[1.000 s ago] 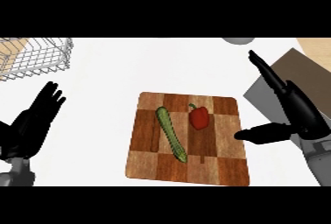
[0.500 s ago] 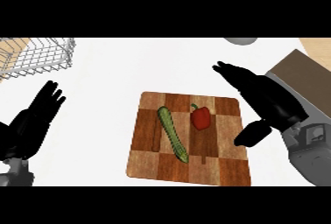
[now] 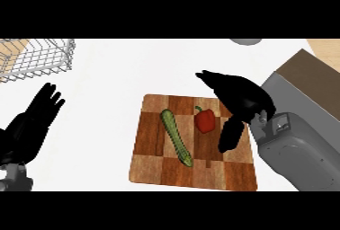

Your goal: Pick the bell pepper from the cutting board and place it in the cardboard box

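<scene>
The small red bell pepper [image 3: 205, 121] lies on the checkered wooden cutting board [image 3: 194, 173], just left of the right hand [image 3: 242, 96], between its bent fingers [image 3: 211, 78] and lowered thumb, ungripped. A long green cucumber [image 3: 176, 137] lies further left. The left hand [image 3: 30, 126] rests open.

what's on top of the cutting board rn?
A red bell pepper and a green cucumber lie apart on the cutting board. The right hand hangs over its right edge beside the pepper, open, covering that strip of wood.
</scene>
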Controlling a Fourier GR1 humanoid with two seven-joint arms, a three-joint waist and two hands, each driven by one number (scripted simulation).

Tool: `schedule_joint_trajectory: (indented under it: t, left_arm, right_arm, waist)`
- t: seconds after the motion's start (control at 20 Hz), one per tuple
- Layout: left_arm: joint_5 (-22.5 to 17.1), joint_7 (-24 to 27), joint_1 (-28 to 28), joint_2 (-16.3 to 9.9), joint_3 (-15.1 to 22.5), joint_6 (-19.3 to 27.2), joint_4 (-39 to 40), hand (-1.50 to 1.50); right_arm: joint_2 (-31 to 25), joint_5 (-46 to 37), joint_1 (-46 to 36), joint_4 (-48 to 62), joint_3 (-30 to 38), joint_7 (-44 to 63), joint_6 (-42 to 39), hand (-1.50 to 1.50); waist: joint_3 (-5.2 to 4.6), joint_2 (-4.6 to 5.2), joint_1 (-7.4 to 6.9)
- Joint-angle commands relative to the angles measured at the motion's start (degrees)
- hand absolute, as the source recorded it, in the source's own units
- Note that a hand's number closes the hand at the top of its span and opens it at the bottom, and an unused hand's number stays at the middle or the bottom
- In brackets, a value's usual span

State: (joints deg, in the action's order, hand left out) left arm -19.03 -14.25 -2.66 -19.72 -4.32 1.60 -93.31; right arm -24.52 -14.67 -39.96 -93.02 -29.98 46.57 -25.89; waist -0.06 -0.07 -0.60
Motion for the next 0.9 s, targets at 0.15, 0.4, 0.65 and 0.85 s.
schedule_joint_trajectory:
  t: [0.15, 0.4, 0.65, 0.85]
  left_arm:
    - [1.9, -0.5, -1.1, 1.1, -0.9, -0.2, 1.0, 0.00]
    - [3.4, 1.7, 3.4, 3.6, -0.5, -1.4, -1.1, 0.00]
    - [3.1, -1.3, 1.3, 3.6, -1.8, -2.2, -2.2, 0.00]
    - [4.4, -0.5, 2.2, 4.3, -2.2, -2.7, -1.5, 0.00]
  right_arm:
    - [2.9, -3.6, 3.4, 3.9, 1.4, -1.8, -5.5, -1.50]
    - [6.3, -6.5, 5.2, 1.7, 3.3, 1.6, -8.8, -1.50]
    - [7.5, -10.9, 3.3, 7.8, 7.6, -7.5, -9.6, -1.50]
    - [11.1, -15.8, 5.9, 5.3, 5.8, -7.4, -6.9, -1.50]
  waist:
    - [0.06, 0.09, 0.53]
    - [0.05, 0.02, 0.43]
    - [0.06, 0.08, 0.32]
    - [0.06, 0.06, 0.34]
